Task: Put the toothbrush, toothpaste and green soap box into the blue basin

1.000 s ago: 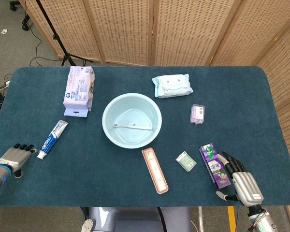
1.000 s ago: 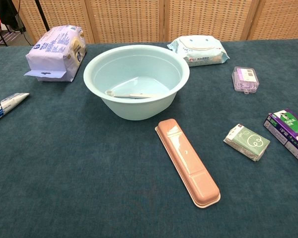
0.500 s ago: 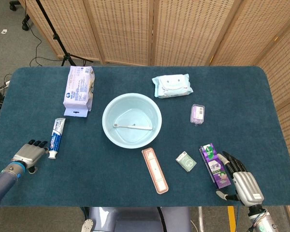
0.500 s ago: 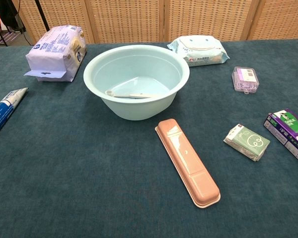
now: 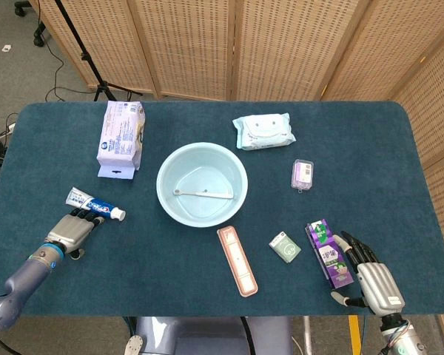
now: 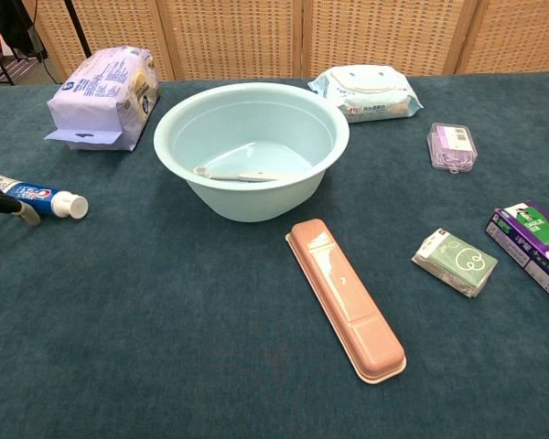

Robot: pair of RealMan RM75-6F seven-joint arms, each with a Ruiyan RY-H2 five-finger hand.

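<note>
From the head view, the basin (image 5: 202, 185) sits mid-table with the toothbrush (image 5: 203, 194) lying across its bottom. Left of the basin, the toothpaste (image 5: 95, 204) lies nearly level, cap end toward the basin, and the left hand (image 5: 72, 230) reaches up under it, fingertips at the tube; whether they grip it or only touch it cannot be told from here. Below and right of the basin lies the soap box (image 5: 285, 247), just beside a pink case (image 5: 237, 260) on one side and a purple box (image 5: 328, 253) on the other. The right hand (image 5: 371, 278) is held above the table beyond the purple box, fingers spread and holding nothing, fingertips just beside that box. Behind the basin to the left is a pale pack (image 5: 120, 136), behind it to the right a wipes pack (image 5: 263, 132), and right of the basin a small purple case (image 5: 303, 174). From the chest view, the basin (image 6: 252, 151) holds the toothbrush (image 6: 241, 173), head to the left. The toothpaste (image 6: 35, 196) is left of the basin at the frame edge, white cap (image 6: 72, 205) pointing at the basin, with dark fingertips (image 6: 9, 206) touching the tube. The soap box (image 6: 455, 262) lies on the cloth right of the basin and nearer the camera, outside it.
</note>
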